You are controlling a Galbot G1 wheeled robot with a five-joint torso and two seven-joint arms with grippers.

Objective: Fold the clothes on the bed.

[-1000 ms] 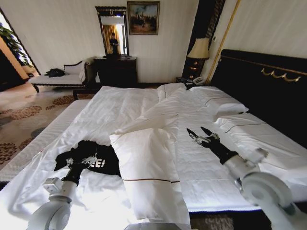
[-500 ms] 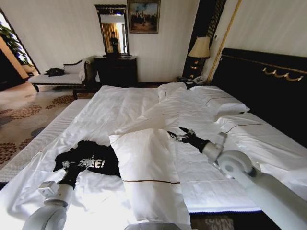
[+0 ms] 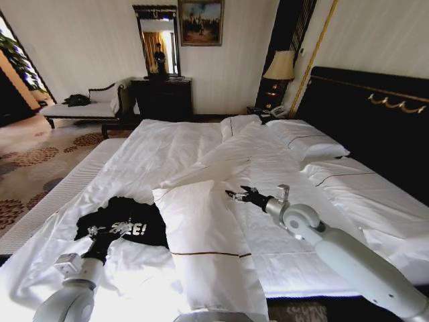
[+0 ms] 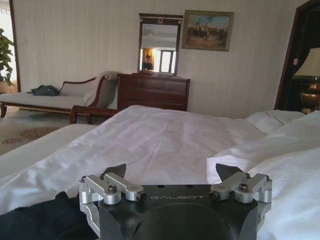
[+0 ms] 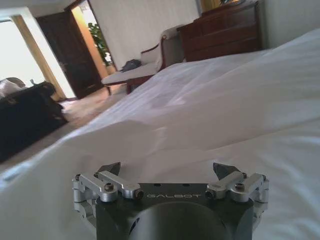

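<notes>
Mostly white bed (image 3: 167, 144), dark headboard (image 3: 375, 127) behind.

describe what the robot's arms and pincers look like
Both arms are smooth pale grey-white tubes with rounded joints, narrowing to black wrists. The left pincer and right pincer each have a black body marked "GALBOT", silver bolted linkage brackets and dark pointed fingertips. No loose cables are visible.
</notes>
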